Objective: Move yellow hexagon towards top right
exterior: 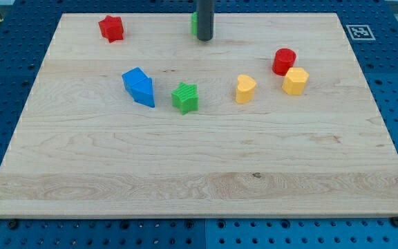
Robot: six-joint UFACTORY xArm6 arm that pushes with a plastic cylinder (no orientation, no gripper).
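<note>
The yellow hexagon (295, 81) lies on the wooden board (199, 173) at the right of the view's middle. A red cylinder (284, 61) touches it at its upper left. A yellow heart-shaped block (245, 88) lies to its left. My tip (204, 39) stands near the view's top centre, far up and left of the yellow hexagon. A green block (194, 23) is mostly hidden behind the rod.
A red star (111, 28) lies at the top left. A blue block (139, 86) and a green star (185, 97) lie left of centre. A fiducial tag (359, 31) marks the board's top right corner. Blue pegboard surrounds the board.
</note>
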